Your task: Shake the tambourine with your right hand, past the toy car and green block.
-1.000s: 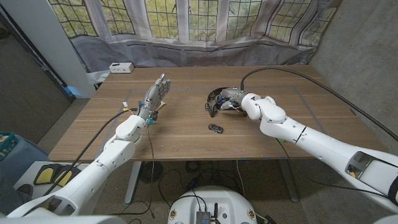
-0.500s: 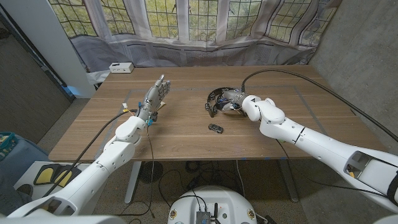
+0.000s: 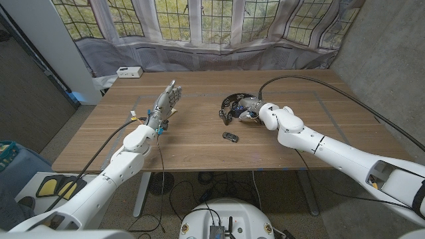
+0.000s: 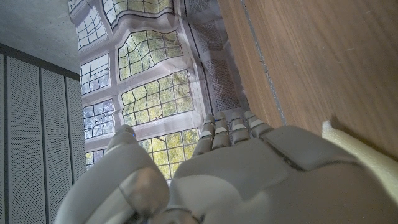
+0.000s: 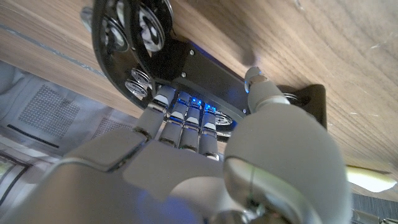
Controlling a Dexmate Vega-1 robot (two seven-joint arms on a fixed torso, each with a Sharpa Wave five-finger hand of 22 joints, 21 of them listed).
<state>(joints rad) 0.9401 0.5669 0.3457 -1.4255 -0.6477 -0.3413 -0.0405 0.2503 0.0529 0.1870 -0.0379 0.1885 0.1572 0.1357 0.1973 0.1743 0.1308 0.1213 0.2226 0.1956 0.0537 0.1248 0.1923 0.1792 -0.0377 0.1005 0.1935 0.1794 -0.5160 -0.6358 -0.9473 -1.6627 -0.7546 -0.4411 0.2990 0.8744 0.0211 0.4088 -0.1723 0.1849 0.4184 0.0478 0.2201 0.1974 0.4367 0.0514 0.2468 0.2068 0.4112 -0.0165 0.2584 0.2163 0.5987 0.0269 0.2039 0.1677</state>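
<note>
A black half-moon tambourine (image 3: 229, 105) with metal jingles lies on the wooden table (image 3: 192, 149), right of the middle. My right hand (image 3: 251, 107) is on its right side. In the right wrist view the fingers (image 5: 183, 127) curl over the tambourine's (image 5: 130, 37) black grip bar, with the thumb (image 5: 261, 84) against the frame, but the hand (image 5: 186, 168) does not grip it yet. A small dark toy car (image 3: 230, 137) sits nearer to me, just in front of the tambourine. My left hand (image 3: 166, 99) stands upright at the table's left, fingers apart, holding nothing.
A white box (image 3: 128, 72) sits at the table's far left corner. A cream foam piece (image 4: 364, 158) lies on the wood beside my left hand (image 4: 249, 168). Curtained windows stand behind the table.
My right forearm has shifted slightly to the right, the hand staying on the tambourine. The tambourine, the toy car and my left hand keep their places.
</note>
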